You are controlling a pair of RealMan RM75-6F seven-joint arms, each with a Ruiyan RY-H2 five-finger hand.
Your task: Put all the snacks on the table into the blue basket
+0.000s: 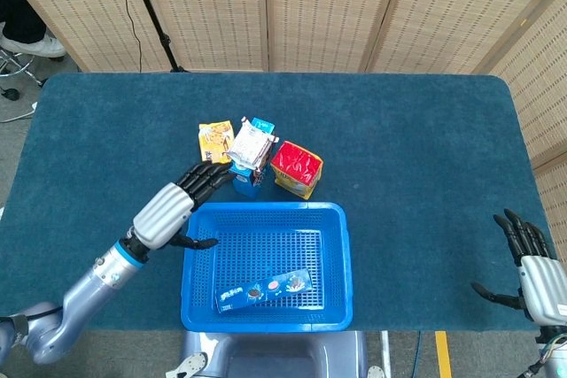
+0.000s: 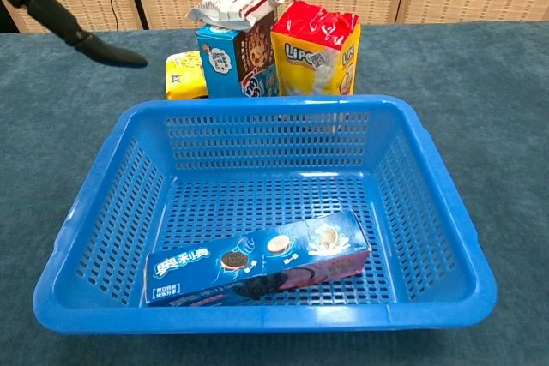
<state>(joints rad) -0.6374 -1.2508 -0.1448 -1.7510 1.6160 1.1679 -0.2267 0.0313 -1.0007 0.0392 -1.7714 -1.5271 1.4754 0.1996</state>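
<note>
The blue basket (image 1: 337, 245) (image 2: 429, 169) stands at the table's near edge with a blue cookie box (image 1: 264, 289) (image 2: 257, 265) lying flat along its front wall. Behind it stand a yellow snack packet (image 1: 213, 145) (image 2: 184, 75), a blue carton (image 1: 245, 179) (image 2: 227, 62) with a white wrapper (image 1: 250, 142) (image 2: 230, 2) on top, and a red-yellow bag (image 1: 296, 168) (image 2: 316, 47). My left hand (image 1: 182, 204) hovers open, left of the basket, fingertips close to the blue carton; the chest view shows only one of its fingers (image 2: 81, 40). My right hand (image 1: 524, 263) is open at the table's near right corner.
Dark teal cloth covers the table (image 1: 407, 148). Woven folding screens (image 1: 328, 6) stand behind it, with a black stand (image 1: 151, 11) at the back left.
</note>
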